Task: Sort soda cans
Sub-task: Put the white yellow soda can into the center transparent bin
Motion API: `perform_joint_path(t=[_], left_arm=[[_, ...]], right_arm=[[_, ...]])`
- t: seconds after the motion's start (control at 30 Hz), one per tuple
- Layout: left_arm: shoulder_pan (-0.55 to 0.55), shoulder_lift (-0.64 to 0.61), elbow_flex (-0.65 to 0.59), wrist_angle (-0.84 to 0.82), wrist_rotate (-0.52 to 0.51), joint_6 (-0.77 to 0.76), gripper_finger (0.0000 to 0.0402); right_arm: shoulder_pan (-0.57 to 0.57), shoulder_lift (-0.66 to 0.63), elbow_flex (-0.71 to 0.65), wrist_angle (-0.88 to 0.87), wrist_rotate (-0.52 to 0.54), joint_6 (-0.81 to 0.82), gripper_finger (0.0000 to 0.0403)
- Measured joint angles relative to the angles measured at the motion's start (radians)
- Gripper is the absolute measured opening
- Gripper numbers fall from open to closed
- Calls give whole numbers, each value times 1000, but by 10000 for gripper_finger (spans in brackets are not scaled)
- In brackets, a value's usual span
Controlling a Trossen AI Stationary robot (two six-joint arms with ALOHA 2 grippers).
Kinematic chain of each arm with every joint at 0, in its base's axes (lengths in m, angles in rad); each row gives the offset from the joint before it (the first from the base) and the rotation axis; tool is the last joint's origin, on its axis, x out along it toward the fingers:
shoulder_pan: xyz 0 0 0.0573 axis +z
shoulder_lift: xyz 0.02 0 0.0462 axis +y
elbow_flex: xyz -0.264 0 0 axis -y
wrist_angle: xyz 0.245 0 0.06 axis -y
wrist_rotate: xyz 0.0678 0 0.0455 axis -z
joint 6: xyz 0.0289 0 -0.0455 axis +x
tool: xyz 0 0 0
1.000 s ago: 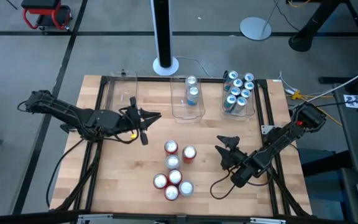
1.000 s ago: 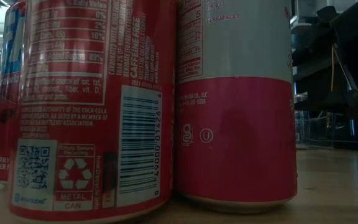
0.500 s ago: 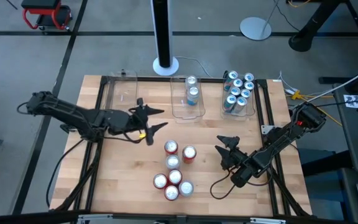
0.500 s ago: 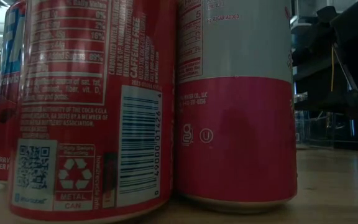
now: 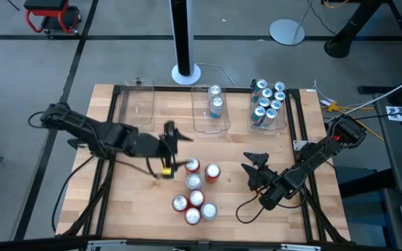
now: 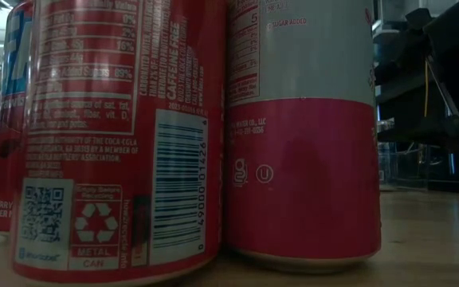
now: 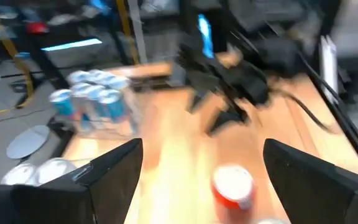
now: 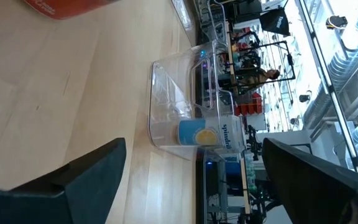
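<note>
Several red and silver-and-red soda cans stand upright in a loose group on the wooden table, near its front middle. My left gripper is open just left of the group's farthest can. In the left wrist view another red can shows ahead between the two spread fingers, untouched. My right gripper waits open to the right of the group, low over the table. The low view is filled by a red can and a silver-and-red can.
Three clear bins stand along the far edge: the left bin holds nothing, the middle bin holds two cans, and the right bin holds several teal cans. A black frame borders the table. Bare wood lies left of the can group.
My left gripper has moved from in front of the left bin toward the table's right and near edges, up to the loose group of cans. Its fingers have opened on the way. The cans and my right arm have kept still.
</note>
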State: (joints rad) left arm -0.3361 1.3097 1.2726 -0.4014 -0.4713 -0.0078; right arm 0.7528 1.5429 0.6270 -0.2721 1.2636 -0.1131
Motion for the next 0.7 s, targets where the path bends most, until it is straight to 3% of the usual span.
perform_joint_path(t=[0.1, 0.2, 0.43, 0.7], left_arm=[[-55, 84, 108, -140, 9, 16, 324], [-101, 136, 164, -181, 9, 41, 324], [-167, 157, 173, -128, 8, 40, 324], [-167, 171, 173, -119, 17, 60, 341]], right_arm=[[0, 0, 0, 0, 0, 0, 374], [0, 0, 0, 1, -5, 0, 374], [0, 0, 0, 2, -17, 0, 374], [0, 0, 0, 6, -16, -1, 374]])
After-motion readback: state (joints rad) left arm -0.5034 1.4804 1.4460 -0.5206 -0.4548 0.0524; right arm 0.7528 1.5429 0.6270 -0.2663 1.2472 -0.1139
